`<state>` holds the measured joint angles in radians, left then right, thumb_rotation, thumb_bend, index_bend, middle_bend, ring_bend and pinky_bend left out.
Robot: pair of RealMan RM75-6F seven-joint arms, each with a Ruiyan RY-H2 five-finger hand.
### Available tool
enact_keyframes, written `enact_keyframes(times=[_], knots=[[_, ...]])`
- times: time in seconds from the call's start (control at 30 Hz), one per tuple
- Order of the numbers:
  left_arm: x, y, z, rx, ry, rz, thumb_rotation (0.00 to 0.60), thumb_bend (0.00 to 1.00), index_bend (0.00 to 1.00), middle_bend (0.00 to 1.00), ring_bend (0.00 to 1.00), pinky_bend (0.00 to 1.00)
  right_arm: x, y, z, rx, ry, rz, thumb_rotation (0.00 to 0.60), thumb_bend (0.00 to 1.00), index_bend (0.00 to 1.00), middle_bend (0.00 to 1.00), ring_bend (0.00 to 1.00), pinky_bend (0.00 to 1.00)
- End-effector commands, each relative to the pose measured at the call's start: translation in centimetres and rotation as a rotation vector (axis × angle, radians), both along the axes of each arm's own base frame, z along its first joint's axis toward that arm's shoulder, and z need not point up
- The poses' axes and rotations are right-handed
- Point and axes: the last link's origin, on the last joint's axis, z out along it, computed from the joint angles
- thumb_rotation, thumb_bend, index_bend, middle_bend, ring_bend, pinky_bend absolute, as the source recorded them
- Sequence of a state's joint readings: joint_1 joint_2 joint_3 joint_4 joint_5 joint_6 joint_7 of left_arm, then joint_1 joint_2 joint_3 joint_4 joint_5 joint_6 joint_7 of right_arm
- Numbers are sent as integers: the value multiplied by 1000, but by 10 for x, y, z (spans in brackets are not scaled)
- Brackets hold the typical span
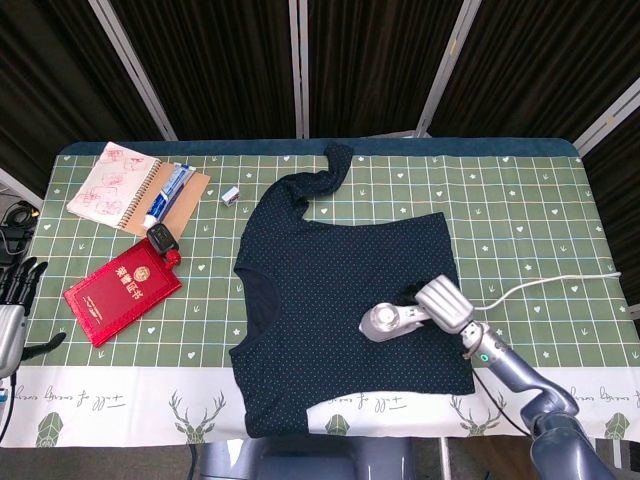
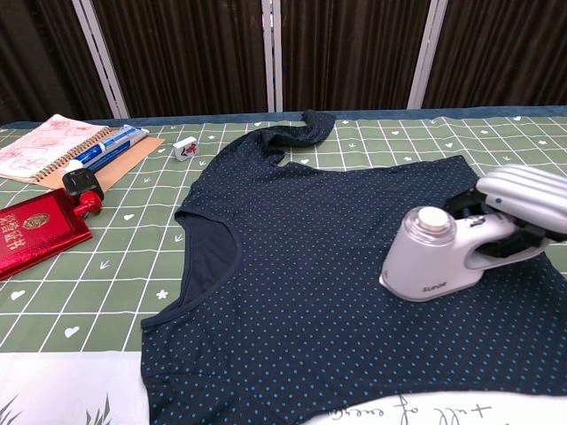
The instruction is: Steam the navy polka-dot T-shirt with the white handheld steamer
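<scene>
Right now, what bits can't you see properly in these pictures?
- Steamer soleplate: pressed face-down on the T-shirt, hidden in both views.
- Right hand: cut off by the chest view's right edge; its fingers wrap the handle.
- Left hand: only partly inside the head view's left edge.
- Small white tile: its marking is too small to read.
- Steam: none can be made out.

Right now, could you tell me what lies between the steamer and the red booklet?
In the head view, the T-shirt fills most of that stretch from the steamer; then bare green tablecloth runs to the booklet.
</scene>
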<state>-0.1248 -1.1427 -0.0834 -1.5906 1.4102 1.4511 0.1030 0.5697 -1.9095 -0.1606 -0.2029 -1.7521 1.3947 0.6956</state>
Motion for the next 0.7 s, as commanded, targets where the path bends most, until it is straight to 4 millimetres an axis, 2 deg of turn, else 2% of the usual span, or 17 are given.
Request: enact_keyframes(times=[0.03, 0.23, 0.33, 0.53, 0.7], knots=[[0, 0, 0, -1, 0, -1, 600, 0, 0, 0, 0, 0, -8, -2, 7, -16, 16, -24, 600, 686, 779, 662, 680, 966], [1, 1, -2, -6, 3, -3, 600, 0, 0, 0, 0, 0, -24, -7, 24, -51, 34, -89, 600, 685, 779, 662, 680, 966], [2, 0, -2, -5, 2, -7, 600, 0, 0, 0, 0, 0, -25, -6, 22, -45, 30, -102, 600, 685, 779, 662, 680, 966], [2, 0, -1, -2, -2, -8, 600, 0, 0, 0, 0, 0, -10, -1, 7, -4, 13, -39, 600, 685, 779, 662, 679, 966], [2, 0, 0, -2, -3, -8, 600, 0, 0, 0, 0, 0, 15, 5, -11, 42, -24, 66, 600, 684, 779, 662, 679, 966]])
